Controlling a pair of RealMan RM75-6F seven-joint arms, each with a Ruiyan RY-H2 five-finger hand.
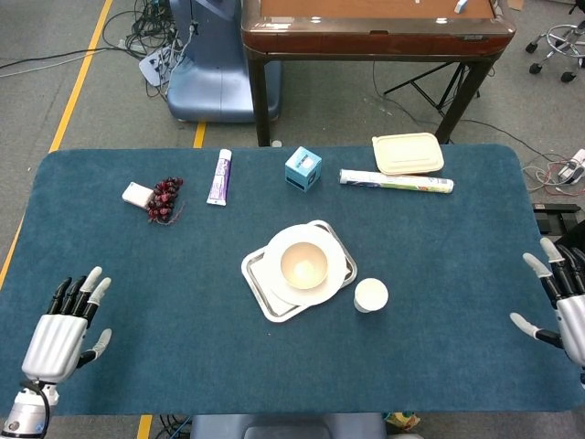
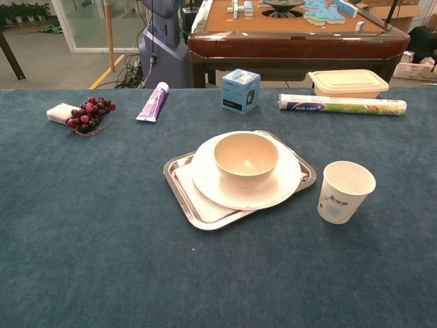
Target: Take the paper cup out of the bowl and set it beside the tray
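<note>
Task looks done to us: paper cup (image 2: 345, 190) stands upright just right of the tray (image 2: 186, 203), bowl (image 2: 246, 159) on it empty. Left hand (image 1: 60, 322) and right hand (image 1: 569, 309) sit well apart from tray, fingers spread, holding nothing.

Head view looks steeply down on the whole table (image 1: 137, 274); chest view faces forward, low and nearer, sharing its centre.

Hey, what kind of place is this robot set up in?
Probably a robotics lab or test room, not a home: loose cables trail across the floor, yellow tape marks it, and a mahjong table stands behind the blue-covered table of props.
</note>
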